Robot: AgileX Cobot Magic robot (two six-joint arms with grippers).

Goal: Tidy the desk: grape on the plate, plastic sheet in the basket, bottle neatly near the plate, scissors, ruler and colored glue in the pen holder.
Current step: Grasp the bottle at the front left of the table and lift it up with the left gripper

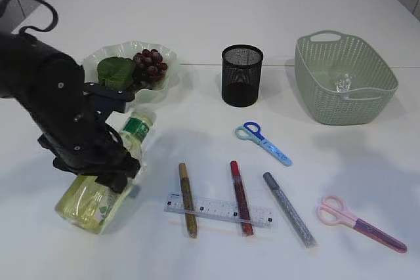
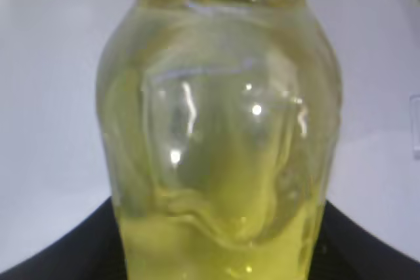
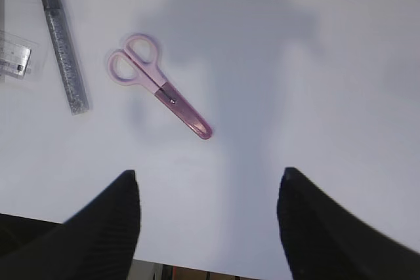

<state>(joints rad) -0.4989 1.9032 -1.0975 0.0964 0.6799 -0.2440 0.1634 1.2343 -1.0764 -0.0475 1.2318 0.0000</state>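
Observation:
My left gripper (image 1: 111, 162) is shut on the bottle (image 1: 98, 195) of yellow liquid, which leans with its green-labelled neck toward the plate (image 1: 172, 78). The bottle (image 2: 220, 129) fills the left wrist view between the black fingers (image 2: 52, 254). The grape (image 1: 151, 63) lies on the plate beside a green leaf. Crumpled plastic sheet (image 1: 342, 83) sits in the basket (image 1: 315, 90). Blue scissors (image 1: 264, 142), pink scissors (image 1: 361, 222), the ruler (image 1: 220, 210) and gold (image 1: 188, 200), red (image 1: 241, 198) and silver (image 1: 289, 208) glue lie on the table. My right gripper (image 3: 207, 181) hangs open above the pink scissors (image 3: 161, 86).
The black mesh pen holder (image 1: 241, 75) stands mid-table behind the blue scissors. The gold and red glue sticks lie across the ruler. The silver glue (image 3: 62, 40) and a ruler end (image 3: 13, 57) show at the left of the right wrist view.

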